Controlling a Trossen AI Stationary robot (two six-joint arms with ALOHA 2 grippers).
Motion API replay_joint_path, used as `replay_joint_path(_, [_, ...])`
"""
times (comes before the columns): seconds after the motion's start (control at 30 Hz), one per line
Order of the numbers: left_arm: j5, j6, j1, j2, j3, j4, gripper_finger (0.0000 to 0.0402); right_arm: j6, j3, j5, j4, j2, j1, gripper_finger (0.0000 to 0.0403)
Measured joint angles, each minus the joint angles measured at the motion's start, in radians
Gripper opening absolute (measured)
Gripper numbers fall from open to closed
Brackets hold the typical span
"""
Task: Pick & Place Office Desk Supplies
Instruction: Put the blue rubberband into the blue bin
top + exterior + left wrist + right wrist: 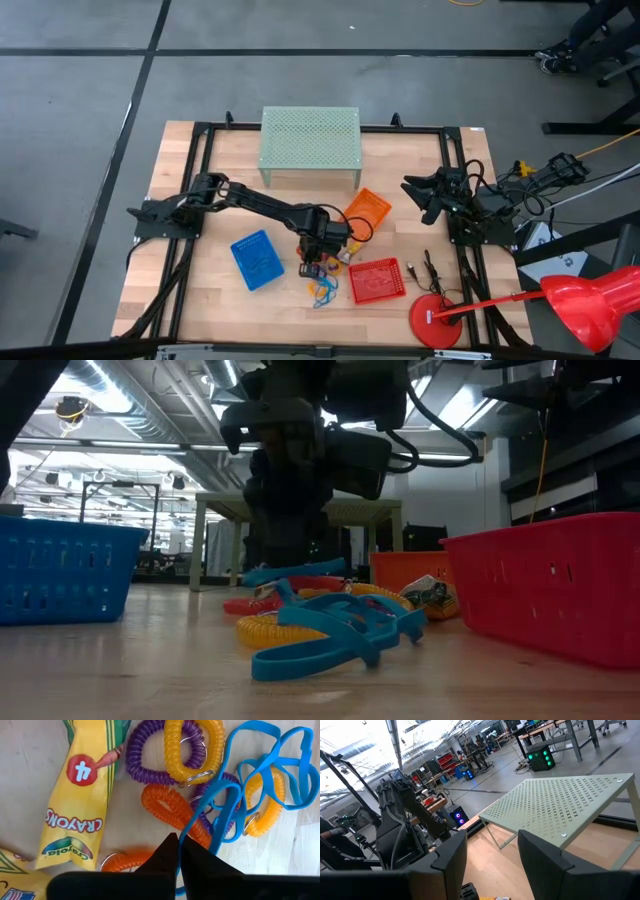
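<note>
Most supplies [322,278] lie unsorted on the worktop [200,200] at lower centre, between the blue basket [257,259] and red basket [377,280]. Your left end effector [177,851] pinches a blue loop [260,770]; your right end effector [492,852] waits released at right.

Blue basket [257,259], orange basket [366,209] and red basket [377,280] hem the supply pile [322,282]; bare tabletop [215,200] lies left.

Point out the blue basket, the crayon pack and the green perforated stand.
blue basket [257,259]: high view, middle of its floor.
crayon pack [82,802]: left wrist view, centre of the yellow wrapper.
green perforated stand [310,138]: high view, middle of its top.
</note>
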Motion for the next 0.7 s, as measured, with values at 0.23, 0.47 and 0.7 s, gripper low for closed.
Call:
replay_joint_path(0.23, [0.001,0.001,0.0,0.0,0.0,0.0,0.0052,0.001,0.0,0.0,0.0,0.0,0.0,0.0178])
replay_joint_path(0.47, [0.0,0.007,0.0,-0.001,0.0,-0.002,0.006,0.001,0.0,0.0,0.0,0.0,0.0,0.0178])
replay_joint_path(0.7, [0.003,0.012,0.0,-0.002,0.0,-0.01,0.0008,0.001,0.0,0.0,0.0,0.0,0.0,0.0178])
